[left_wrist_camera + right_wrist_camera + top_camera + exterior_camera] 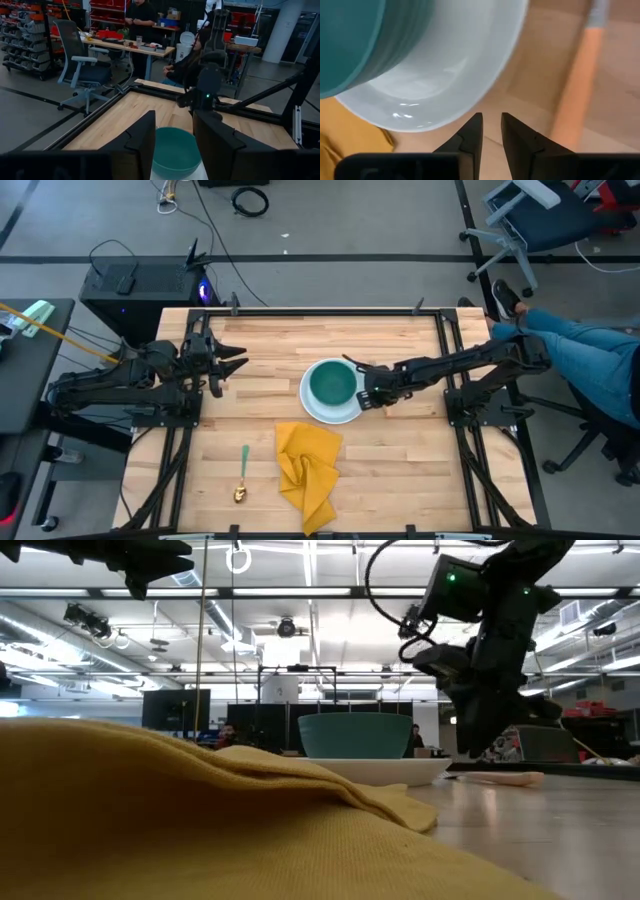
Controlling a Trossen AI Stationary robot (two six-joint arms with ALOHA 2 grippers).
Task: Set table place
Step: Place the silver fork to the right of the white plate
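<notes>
A teal bowl [331, 383] stands in a white plate [342, 416] at the middle of the light-wood table [420, 470]. My right gripper [366, 393] hovers low just off the plate's right rim [485, 70], open by a narrow gap [492, 131] and holding nothing. A peach-handled utensil [577, 85] lies flat on the wood beside it, also seen in the low view [500, 778]. A yellow napkin [308, 470] lies crumpled near the table's near edge, with a green-handled gold spoon [243, 473] to its left. My left gripper [240, 360] waits open, raised over the table's left part.
Black rails [330, 310] frame the tabletop. Bare wood lies right of the plate and along the far side. In the low view the napkin [200, 820] fills the foreground. A seated person's legs [590, 345] are beyond the table's right edge, and a dark desk [30, 370] stands to the left.
</notes>
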